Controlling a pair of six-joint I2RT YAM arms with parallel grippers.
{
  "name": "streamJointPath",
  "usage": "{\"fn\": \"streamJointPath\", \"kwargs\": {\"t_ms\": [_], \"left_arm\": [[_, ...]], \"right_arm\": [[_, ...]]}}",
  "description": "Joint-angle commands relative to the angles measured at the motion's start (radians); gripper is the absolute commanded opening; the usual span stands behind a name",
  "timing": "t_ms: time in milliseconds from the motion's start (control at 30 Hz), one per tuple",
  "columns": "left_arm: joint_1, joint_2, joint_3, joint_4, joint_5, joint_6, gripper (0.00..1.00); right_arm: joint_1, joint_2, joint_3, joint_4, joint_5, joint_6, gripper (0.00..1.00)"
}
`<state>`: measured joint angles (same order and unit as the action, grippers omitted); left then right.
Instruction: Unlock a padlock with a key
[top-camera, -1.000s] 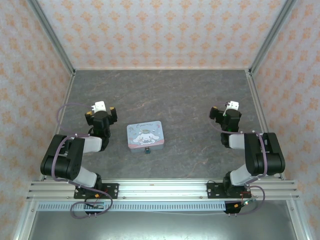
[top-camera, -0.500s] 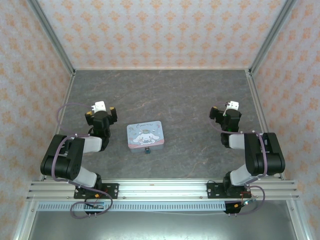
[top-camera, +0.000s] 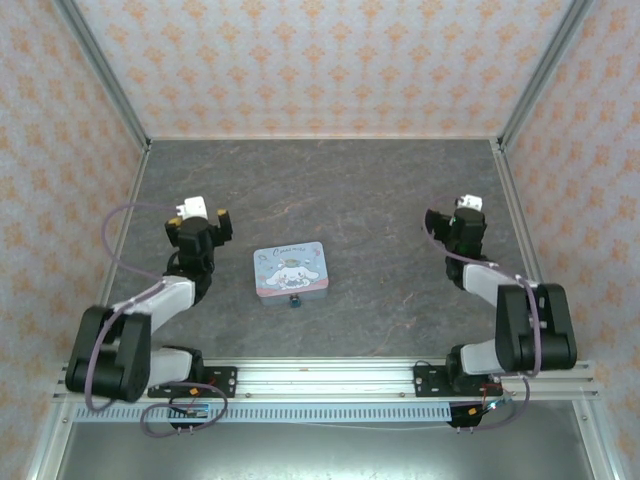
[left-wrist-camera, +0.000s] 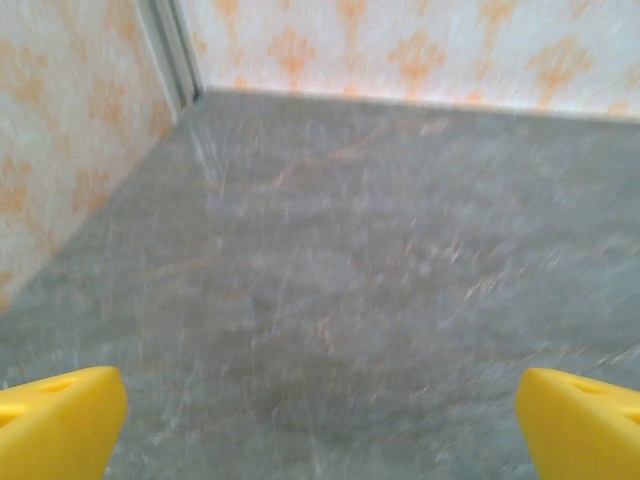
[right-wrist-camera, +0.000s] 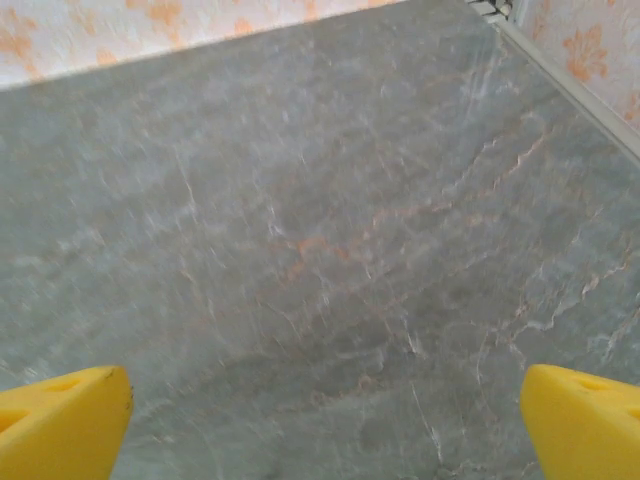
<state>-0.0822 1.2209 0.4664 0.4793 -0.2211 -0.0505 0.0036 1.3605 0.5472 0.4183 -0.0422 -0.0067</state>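
Top external: the padlock (top-camera: 295, 299) lies on the bench (top-camera: 380, 190) at the 6 o'clock edge of a pastel tin (top-camera: 291, 270), just beside it or touching; I cannot tell which. Whether its brassy bit is the key is too small to tell. The left gripper (top-camera: 198, 225) hangs near the tin at about 9 o'clock, fingers spread wide and holding nothing. The right gripper (top-camera: 452, 222) hangs well apart from the tin at about 3 o'clock, also spread and empty.

Left wrist: two yellow fingers (left-wrist-camera: 58, 420) sit at 7 and 5 o'clock of the frame, far apart, with bare, blurred grey bench between them and the patterned wall (left-wrist-camera: 400, 50) at 12 o'clock.

Right wrist: its yellow fingers (right-wrist-camera: 60, 415) stand equally wide at 7 and 5 o'clock, over veined grey bench.

Judging by this, the task is at its very start, with nothing grasped and the approach not yet made. The next move calls for one arm to swing inward and down to the padlock, which is tiny and close against the tin, so the fingers will need careful alignment to pinch it without shoving the tin.
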Motion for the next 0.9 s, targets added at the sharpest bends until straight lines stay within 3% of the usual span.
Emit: {"fn": "streamJointPath", "kwargs": {"t_ms": [0,133,233,467,867], "left_arm": [[0.007,-0.112,0.126,-0.288,0.083,-0.112,1.00],[-0.026,-0.153,0.215,-0.462,0.202,-0.299,1.00],[-0.131,-0.164,0.258,-0.537,0.220,-0.361,1.00],[-0.304,-0.147,0.250,-0.483,0.270,-0.561,1.00],[-0.428,-0.021,0.322,-0.424,0.248,-0.595,1.00]], "right_arm": [[0.000,-0.096,0.114,-0.323,-0.054,0.123,0.99],[0.035,-0.148,0.165,-0.537,-0.164,0.274,0.95],[0.108,-0.172,0.173,-0.664,-0.219,0.318,0.88],[0.298,-0.212,0.180,-0.916,-0.267,0.369,0.77],[0.488,-0.028,0.218,-0.982,-0.208,0.396,0.56]]}}
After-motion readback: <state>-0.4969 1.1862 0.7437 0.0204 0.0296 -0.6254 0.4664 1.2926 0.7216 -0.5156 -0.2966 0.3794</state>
